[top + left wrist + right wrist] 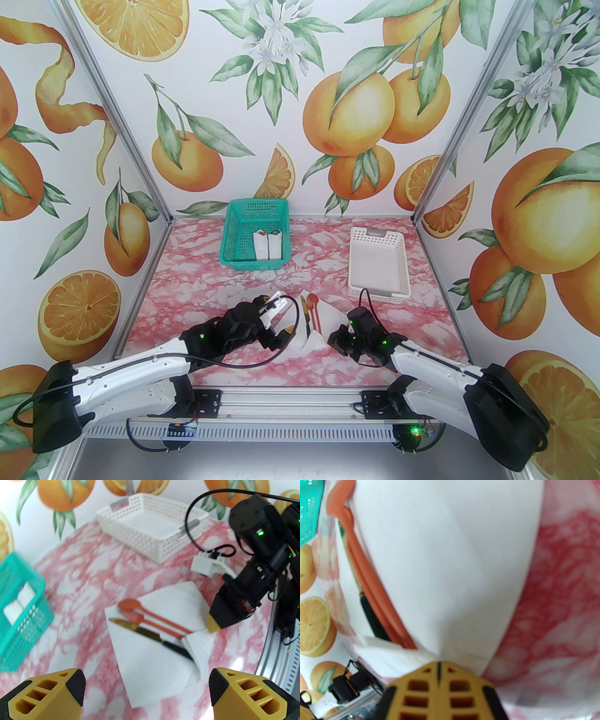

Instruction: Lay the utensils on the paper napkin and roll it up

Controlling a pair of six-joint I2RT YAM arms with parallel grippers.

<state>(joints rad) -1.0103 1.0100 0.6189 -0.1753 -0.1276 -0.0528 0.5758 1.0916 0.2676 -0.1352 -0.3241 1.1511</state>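
The paper napkin point(323, 328) point(152, 648) point(452, 562) lies at mid-table between both arms. On it, side by side, rest the orange spoon point(128, 604), the orange fork point(139, 618) and the dark knife point(145, 632); these utensils point(311, 309) point(370, 590) point away from the bases. The napkin's near corner is folded over the handle ends. My right gripper point(333, 338) point(212, 625) point(438, 667) is shut, pinching the napkin's edge by that fold. My left gripper point(281, 318) point(145, 691) hovers open just left of the napkin, holding nothing.
A green basket point(255, 202) point(35, 585) at the back left holds two white wrapped bundles point(268, 244). A white basket point(377, 230) point(164, 538) stands at the back right. Pink marbled table point(197, 281) lies bare around the napkin. Printed walls close in three sides.
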